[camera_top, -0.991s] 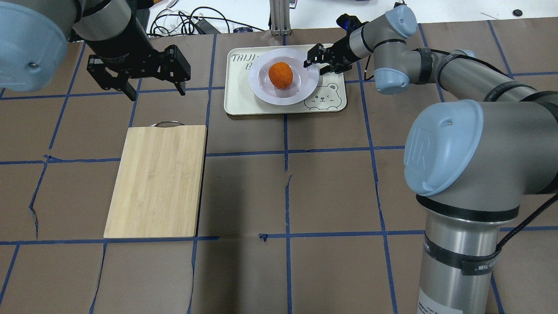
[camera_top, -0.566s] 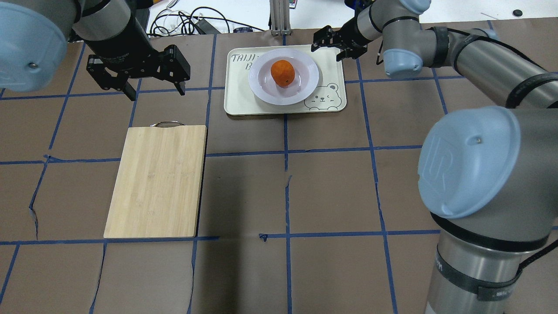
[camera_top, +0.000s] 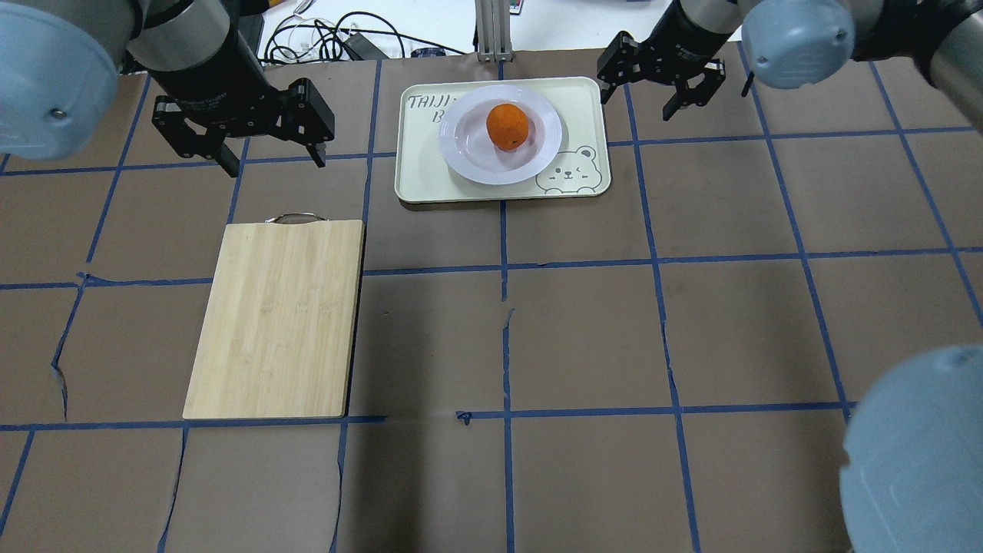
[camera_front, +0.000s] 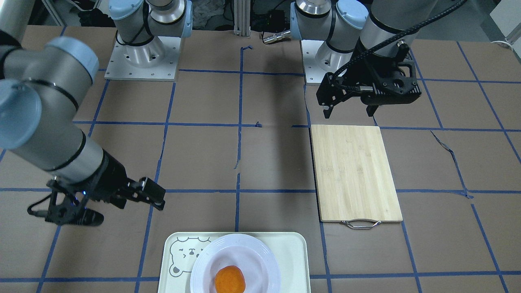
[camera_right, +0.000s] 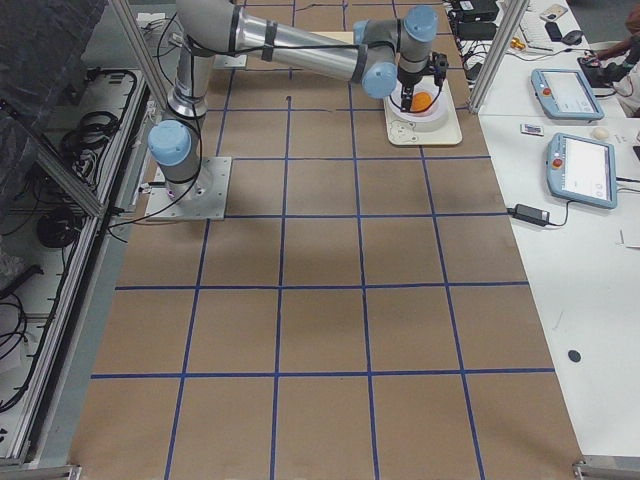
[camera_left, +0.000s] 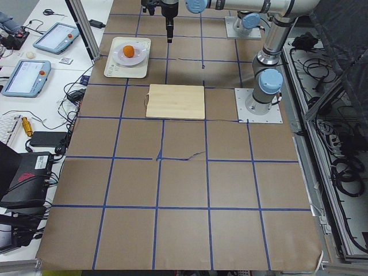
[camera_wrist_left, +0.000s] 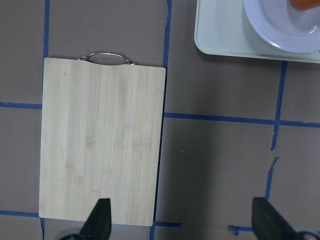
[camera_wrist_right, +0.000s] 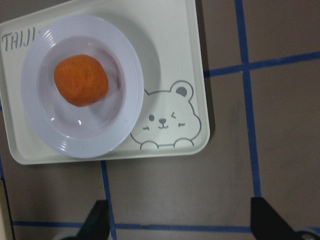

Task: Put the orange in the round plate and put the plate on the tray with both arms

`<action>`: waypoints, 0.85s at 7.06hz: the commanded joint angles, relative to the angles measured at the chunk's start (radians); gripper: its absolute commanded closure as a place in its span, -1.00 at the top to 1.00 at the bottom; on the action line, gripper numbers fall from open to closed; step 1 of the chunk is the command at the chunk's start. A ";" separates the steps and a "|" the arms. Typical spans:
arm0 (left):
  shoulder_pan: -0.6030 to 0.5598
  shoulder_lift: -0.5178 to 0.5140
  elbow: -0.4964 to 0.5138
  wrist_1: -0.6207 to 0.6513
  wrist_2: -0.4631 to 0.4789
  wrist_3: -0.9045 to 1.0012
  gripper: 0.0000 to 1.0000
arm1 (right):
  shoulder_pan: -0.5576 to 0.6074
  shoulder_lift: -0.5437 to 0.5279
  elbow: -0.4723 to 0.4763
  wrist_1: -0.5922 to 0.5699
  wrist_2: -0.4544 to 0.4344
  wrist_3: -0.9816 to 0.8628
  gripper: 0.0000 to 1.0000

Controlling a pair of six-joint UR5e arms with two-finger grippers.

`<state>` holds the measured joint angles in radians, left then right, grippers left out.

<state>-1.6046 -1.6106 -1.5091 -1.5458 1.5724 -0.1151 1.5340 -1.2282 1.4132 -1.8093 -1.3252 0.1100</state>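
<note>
The orange [camera_top: 508, 126] lies in the sunken centre of the white round plate [camera_top: 468, 153], which rests on the cream tray [camera_top: 418, 177] at the far middle of the table. My right gripper [camera_top: 636, 106] hangs open above the table just right of the tray's far right corner, touching nothing. Its wrist view looks down on the orange [camera_wrist_right: 81, 80], plate [camera_wrist_right: 127, 125] and tray [camera_wrist_right: 175, 50], with both fingertips [camera_wrist_right: 97, 225] wide apart. My left gripper [camera_top: 273, 157] is open and empty, up in the air left of the tray, over the far end of the board.
A bamboo cutting board [camera_top: 276, 319] with a metal handle lies at the left, near the left gripper. Cables and an aluminium post stand beyond the table's far edge. Brown paper with blue tape lines covers the table.
My right gripper has let go of the plate's right rim, pulled away to the right and turned. The orange rolled slightly in the plate. The left arm has stayed still.
</note>
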 commanded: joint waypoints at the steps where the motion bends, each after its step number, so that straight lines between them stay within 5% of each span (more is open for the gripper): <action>1: 0.002 0.000 0.001 0.000 0.000 0.000 1.00 | 0.004 -0.173 0.059 0.225 -0.148 -0.001 1.00; 6: 0.003 0.000 0.001 0.000 0.000 0.000 1.00 | 0.009 -0.227 0.078 0.320 -0.182 0.002 1.00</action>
<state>-1.6015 -1.6107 -1.5089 -1.5462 1.5723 -0.1151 1.5413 -1.4476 1.4894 -1.4993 -1.4855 0.1105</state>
